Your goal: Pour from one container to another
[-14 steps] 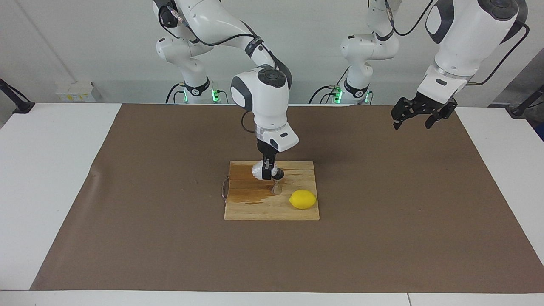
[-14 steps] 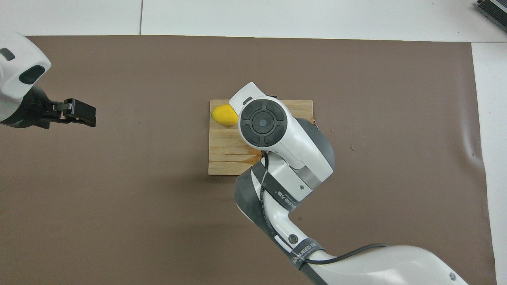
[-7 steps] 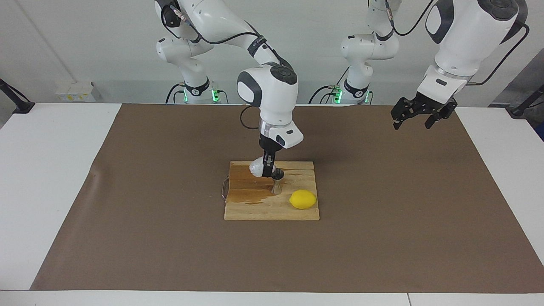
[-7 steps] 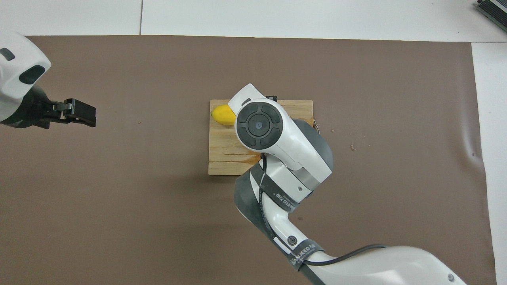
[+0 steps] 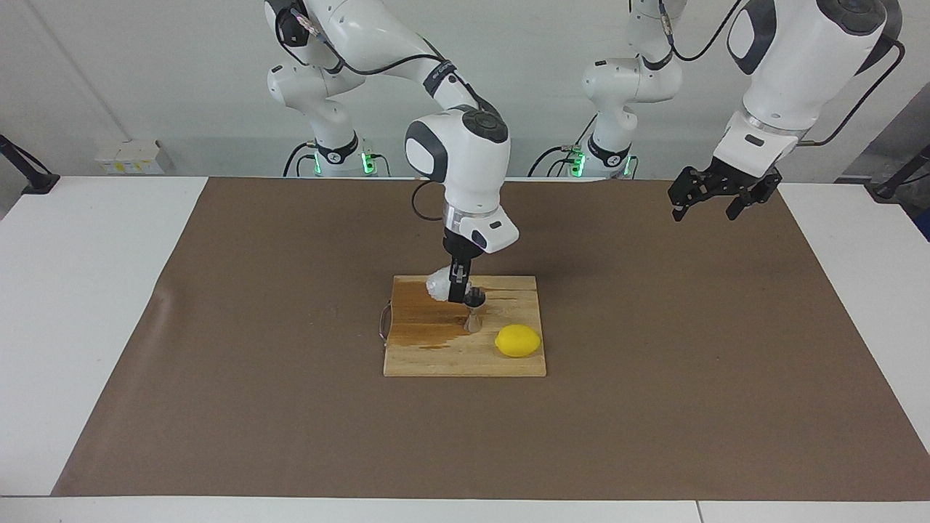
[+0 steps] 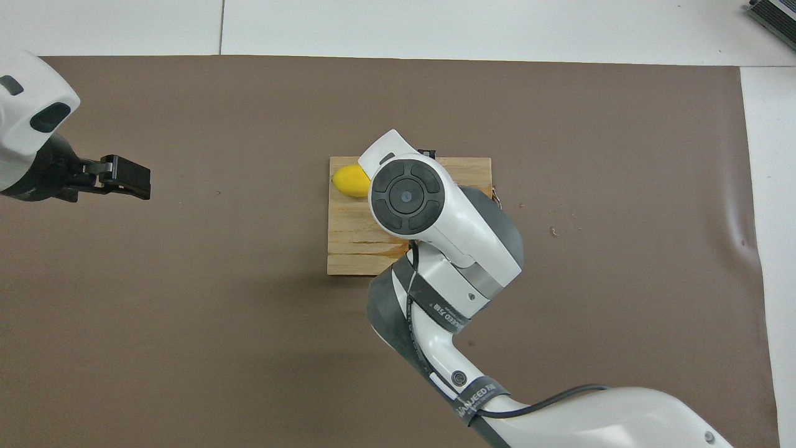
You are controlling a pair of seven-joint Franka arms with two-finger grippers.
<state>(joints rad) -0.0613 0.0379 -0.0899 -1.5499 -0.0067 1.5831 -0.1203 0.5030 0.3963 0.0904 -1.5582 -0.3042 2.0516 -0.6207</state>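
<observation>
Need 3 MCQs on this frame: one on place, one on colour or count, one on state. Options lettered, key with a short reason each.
1. Where does the lemon lie?
A. on the wooden board
B. on the brown mat
C. in the clear cup

2. How many lemons are in view?
A. none
B. one
C. three

3. What is the right gripper doing?
A. hanging idle over the mat
B. holding the clear cup tilted over the steel jigger
C. gripping the lemon

Key: 1 A, it lies on the board's corner toward the left arm's end. 2 B, a single yellow one shows in both views. 3 B, the facing view shows the cup tipped just above the jigger; the left gripper waits over the mat.
</observation>
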